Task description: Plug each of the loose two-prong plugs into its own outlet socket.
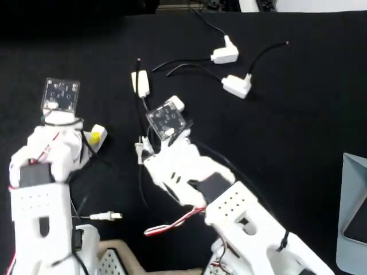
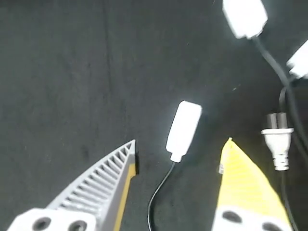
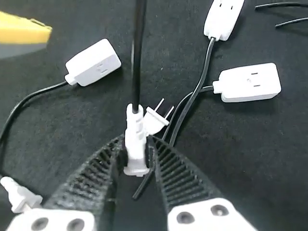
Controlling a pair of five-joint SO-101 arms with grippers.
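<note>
The black bench (image 1: pixel 287 149) carries two arms and a scatter of white sockets and plugs on dark cords. The right arm (image 1: pixel 229 200) lies from the near right corner in toward the middle. The left arm (image 1: pixel 40 183) stands at the near left. A grey bin (image 1: pixel 355 212) sits at the right edge, well apart from everything else.

Two far sockets (image 1: pixel 225 54) (image 1: pixel 237 86) lie near each other toward the back of the bench. A third socket (image 1: pixel 141 83) and a fourth socket (image 1: pixel 175 104) lie just beyond the right arm's wrist.

The left arm's jaws stand apart, one grey and ribbed, one yellow. A flat socket (image 2: pixel 184 127) rests on the bench between them, touching neither. A loose plug (image 2: pixel 278 139) lies just outside the yellow jaw.

The right arm's jaws are clamped on a held plug (image 3: pixel 134 144), gripping its white body from both sides. Its cord (image 3: pixel 137 48) runs straight away from the jaws. A second plug (image 3: pixel 156 118) lies just beside the held one, with its two prongs bare. A small plug (image 3: pixel 17 195) lies on the bench near one jaw.
</note>
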